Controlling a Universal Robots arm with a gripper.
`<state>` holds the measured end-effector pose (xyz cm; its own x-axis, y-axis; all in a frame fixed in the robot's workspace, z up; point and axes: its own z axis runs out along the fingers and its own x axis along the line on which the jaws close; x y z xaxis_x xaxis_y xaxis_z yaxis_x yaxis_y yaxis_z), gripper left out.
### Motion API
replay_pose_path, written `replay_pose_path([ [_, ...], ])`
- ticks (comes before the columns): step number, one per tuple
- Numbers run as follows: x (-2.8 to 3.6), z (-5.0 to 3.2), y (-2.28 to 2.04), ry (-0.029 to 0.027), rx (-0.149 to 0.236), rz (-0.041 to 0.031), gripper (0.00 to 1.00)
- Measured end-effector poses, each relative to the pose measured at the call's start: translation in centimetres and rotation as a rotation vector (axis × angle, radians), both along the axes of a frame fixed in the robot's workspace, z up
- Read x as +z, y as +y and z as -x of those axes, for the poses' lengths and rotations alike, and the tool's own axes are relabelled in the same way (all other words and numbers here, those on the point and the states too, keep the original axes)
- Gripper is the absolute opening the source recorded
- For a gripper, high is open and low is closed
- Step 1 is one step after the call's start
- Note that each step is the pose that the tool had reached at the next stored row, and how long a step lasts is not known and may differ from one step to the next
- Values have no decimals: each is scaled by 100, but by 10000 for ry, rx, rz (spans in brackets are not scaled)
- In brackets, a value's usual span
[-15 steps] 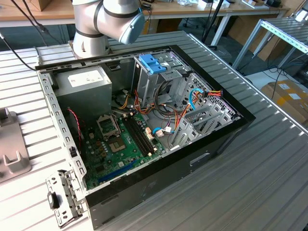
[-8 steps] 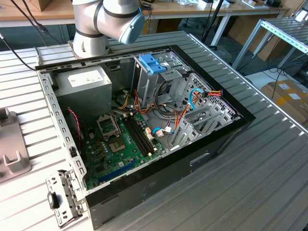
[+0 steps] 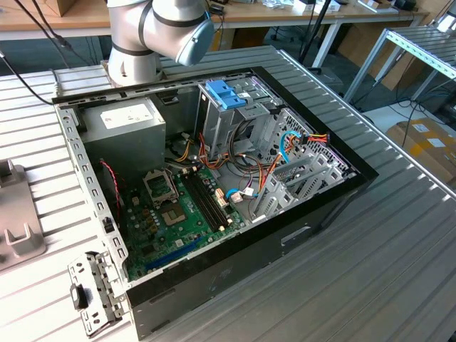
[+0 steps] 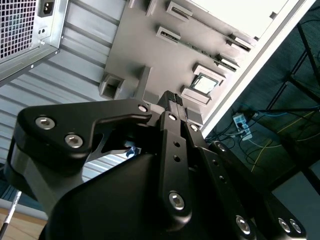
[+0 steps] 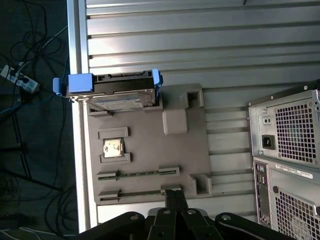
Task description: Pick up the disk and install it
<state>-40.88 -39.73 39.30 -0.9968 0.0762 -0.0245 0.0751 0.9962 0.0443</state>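
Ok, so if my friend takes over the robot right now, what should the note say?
Gripper: shut, holding nothing, over the grey tray, well apart from the disk.
Disk: lying in its blue frame on a corner of the tray, by the edge of the table.
Computer: open, with its insides showing in the exterior view.
Done: nothing that shows; the disk is not yet picked up.
Left: pick up the disk and fit it into the computer.

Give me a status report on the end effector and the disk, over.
End effector shut, empty, apart from the disk. Disk resting on grey tray, in blue carrier, not yet picked up. Small chip in tray recess nearby.
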Motion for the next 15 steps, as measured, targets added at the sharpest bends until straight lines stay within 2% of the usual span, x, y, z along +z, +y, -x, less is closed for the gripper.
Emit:
replay_pose_path([
  [15, 0, 58, 29, 0, 0, 0, 11],
])
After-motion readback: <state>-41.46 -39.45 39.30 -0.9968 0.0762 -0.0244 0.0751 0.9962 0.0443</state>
